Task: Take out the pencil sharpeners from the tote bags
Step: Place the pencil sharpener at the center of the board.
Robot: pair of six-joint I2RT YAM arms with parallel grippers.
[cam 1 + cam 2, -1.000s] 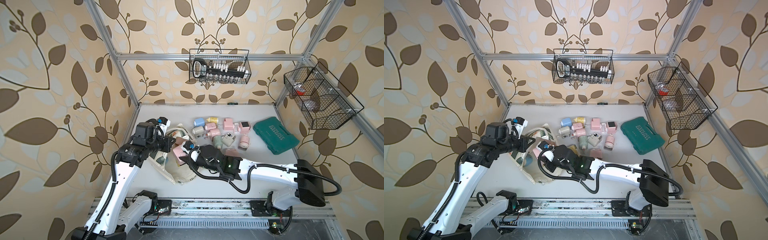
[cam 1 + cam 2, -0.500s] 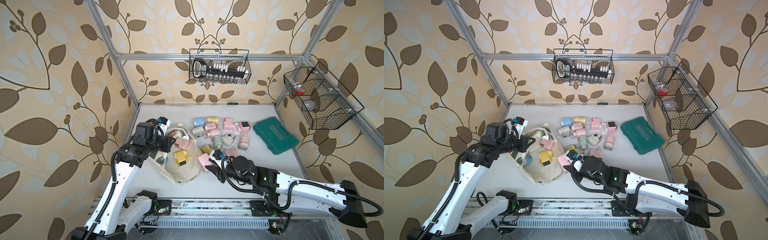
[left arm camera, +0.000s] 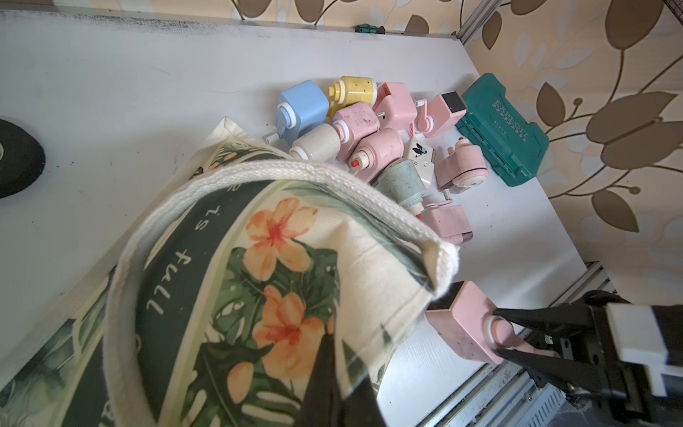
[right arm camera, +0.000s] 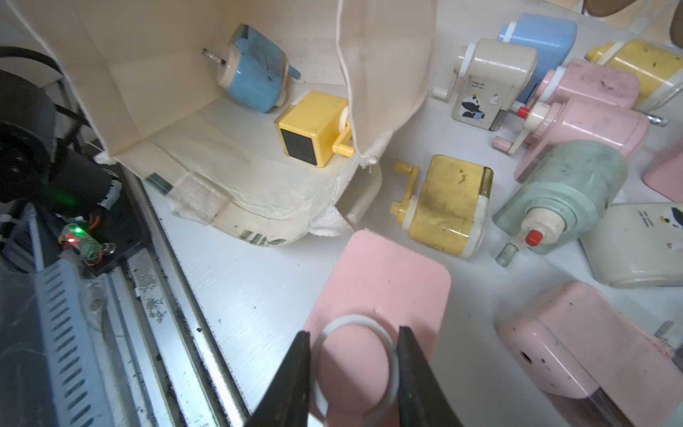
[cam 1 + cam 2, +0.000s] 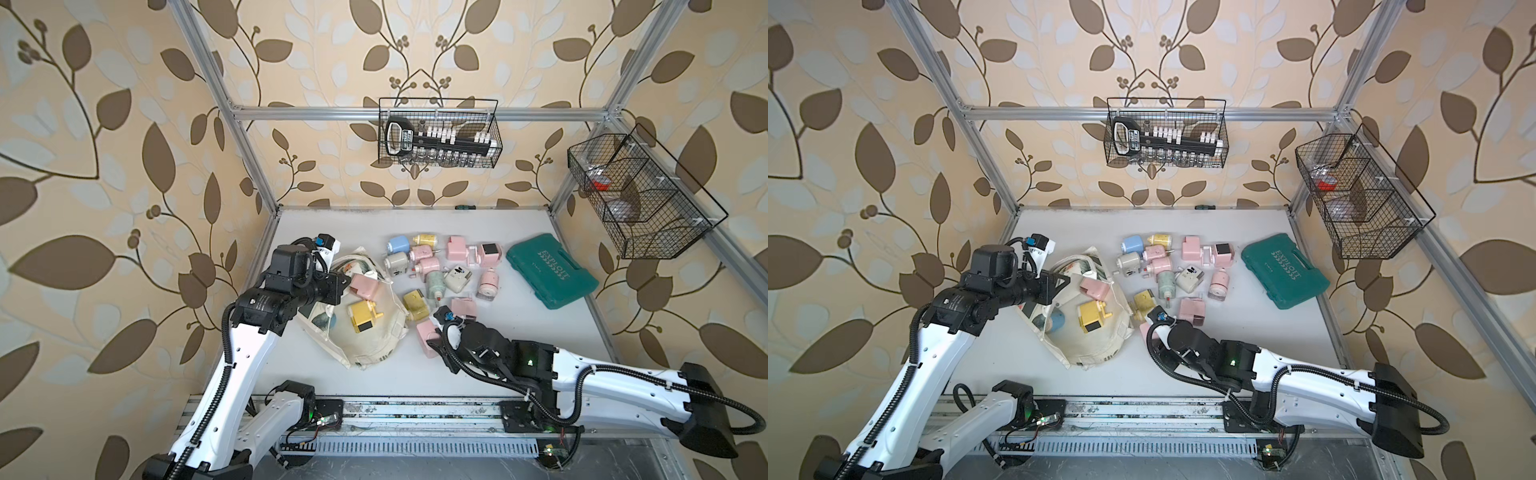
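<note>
Tote bag: tote bag (image 5: 365, 332) lies on the table (image 5: 519, 357) with its mouth lifted wide, judged so the sharpeners inside can be reached.
Loose pile: pencil sharpeners (image 5: 436, 266) already out lie clustered beside the bag, near the teal case (image 5: 550, 270).
Still inside: yellow sharpener (image 4: 314, 129) and blue sharpener (image 4: 255, 70) rest on the bag's lining; another pink one (image 5: 365, 286) sits at its rim.
Left gripper: left gripper (image 3: 329, 377) has its jaws pinched tight on the bag's printed cloth, holding the opening up.
Right gripper: right gripper (image 4: 351, 369) has its jaws clamped on the round knob of a pink sharpener (image 4: 384, 281), just outside the bag, low over the table.
</note>
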